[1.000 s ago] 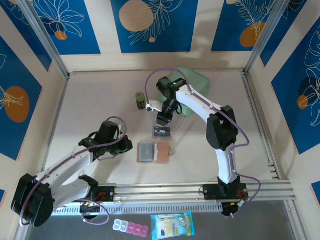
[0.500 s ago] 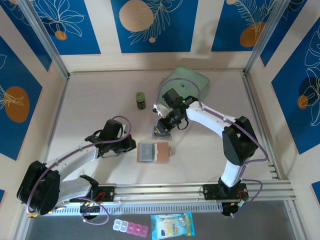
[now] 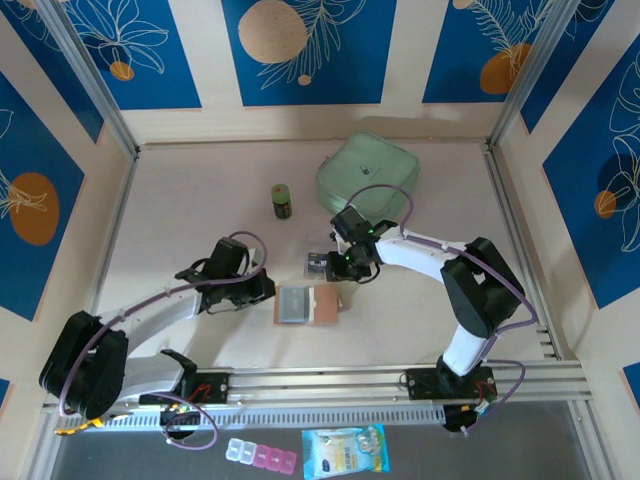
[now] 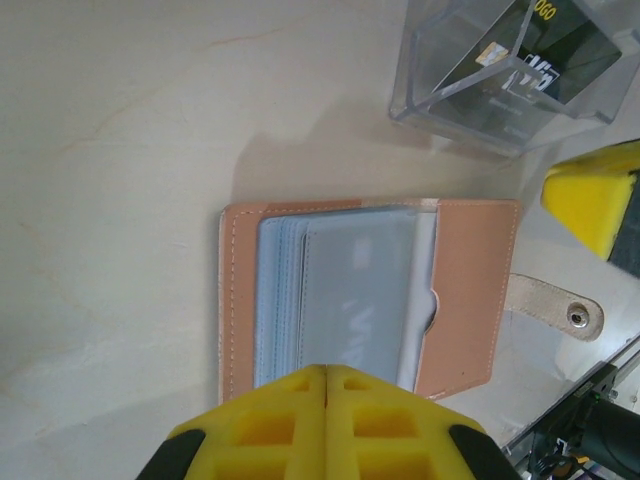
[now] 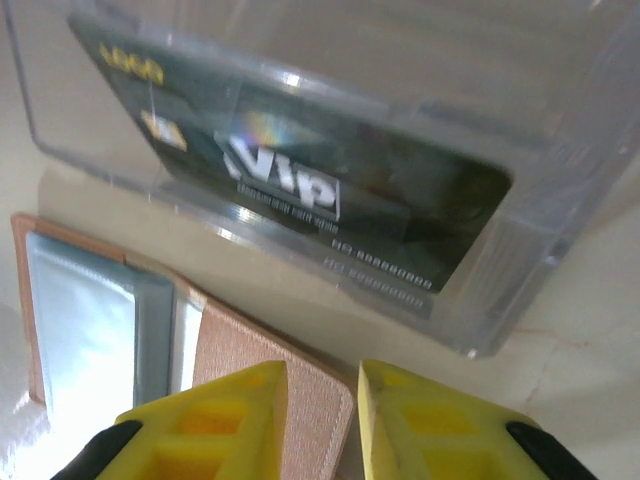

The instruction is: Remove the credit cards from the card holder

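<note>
The card holder (image 3: 322,305) lies open and flat on the table, pinkish-tan with grey see-through pockets (image 4: 350,290) and a snap tab (image 4: 560,308). I cannot tell what the pockets hold. One dark credit card (image 5: 300,170) printed "VIP" lies inside the clear plastic box (image 3: 317,264) just behind the holder. My left gripper (image 4: 327,372) is shut and empty, its tip at the holder's near edge, over the pockets. My right gripper (image 5: 322,385) hovers low between box and holder, jaws slightly open, over the holder's tan corner (image 5: 300,390).
A mint-green zip case (image 3: 370,170) sits at the back right, a small green can (image 3: 283,201) at the back centre. In front of the rail, off the table, lie a pill box (image 3: 260,455) and a blue-printed sachet (image 3: 345,450).
The right arm has swung down from above the clear box to the gap between box and holder, uncovering the mint case. The left gripper has crept right to the holder's edge.
</note>
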You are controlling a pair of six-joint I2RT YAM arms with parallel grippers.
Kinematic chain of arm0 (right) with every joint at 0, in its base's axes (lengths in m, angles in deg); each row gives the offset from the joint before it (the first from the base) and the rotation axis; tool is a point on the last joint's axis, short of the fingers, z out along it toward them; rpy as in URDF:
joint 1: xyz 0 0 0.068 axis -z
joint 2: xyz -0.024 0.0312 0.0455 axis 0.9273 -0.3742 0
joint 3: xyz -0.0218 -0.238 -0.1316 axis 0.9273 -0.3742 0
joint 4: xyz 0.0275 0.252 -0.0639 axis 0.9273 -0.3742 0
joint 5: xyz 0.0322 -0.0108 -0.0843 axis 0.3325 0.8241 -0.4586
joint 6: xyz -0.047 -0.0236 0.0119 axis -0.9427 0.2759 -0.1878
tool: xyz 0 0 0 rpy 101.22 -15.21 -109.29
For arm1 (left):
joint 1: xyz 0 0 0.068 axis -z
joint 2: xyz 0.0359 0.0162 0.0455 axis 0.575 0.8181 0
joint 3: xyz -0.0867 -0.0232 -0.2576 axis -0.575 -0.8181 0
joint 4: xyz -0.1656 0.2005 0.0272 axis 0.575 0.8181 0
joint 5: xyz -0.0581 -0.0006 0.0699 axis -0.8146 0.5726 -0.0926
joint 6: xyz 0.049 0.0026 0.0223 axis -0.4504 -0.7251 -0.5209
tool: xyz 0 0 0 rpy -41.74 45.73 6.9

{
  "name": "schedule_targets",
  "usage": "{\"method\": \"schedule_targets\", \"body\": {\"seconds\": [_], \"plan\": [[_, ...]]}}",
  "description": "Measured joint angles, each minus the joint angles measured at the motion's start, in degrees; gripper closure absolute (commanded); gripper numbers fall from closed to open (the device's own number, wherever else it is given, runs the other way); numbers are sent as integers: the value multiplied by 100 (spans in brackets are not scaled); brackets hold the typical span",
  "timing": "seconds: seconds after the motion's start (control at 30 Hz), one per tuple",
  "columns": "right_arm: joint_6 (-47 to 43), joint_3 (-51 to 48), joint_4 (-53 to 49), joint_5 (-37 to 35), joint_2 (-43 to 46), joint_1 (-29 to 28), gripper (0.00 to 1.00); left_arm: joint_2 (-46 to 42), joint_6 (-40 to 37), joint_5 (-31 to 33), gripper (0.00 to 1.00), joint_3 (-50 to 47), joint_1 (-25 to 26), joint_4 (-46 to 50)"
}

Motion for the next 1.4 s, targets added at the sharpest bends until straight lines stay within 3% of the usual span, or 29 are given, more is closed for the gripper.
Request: {"method": "schedule_targets", "body": {"seconds": [0.37, 0.53, 1.03, 1.2, 1.4], "plan": [[116, 186, 295, -367, -111, 52, 72, 63, 4, -4, 97, 0, 166, -131], [103, 229, 356, -354, -83, -20, 78, 278, 83, -22, 98, 0, 334, -286], [881, 389, 186, -302, 321, -1331, 80, 514, -33, 138, 100, 4, 619, 17], [1285, 173, 507, 122, 153, -1368, 70, 579, -155, 286, 100, 24, 702, 302], [1679, -157, 868, 496, 39, -1449, 64, 656, -170, 348, 100, 24, 719, 348]]}}
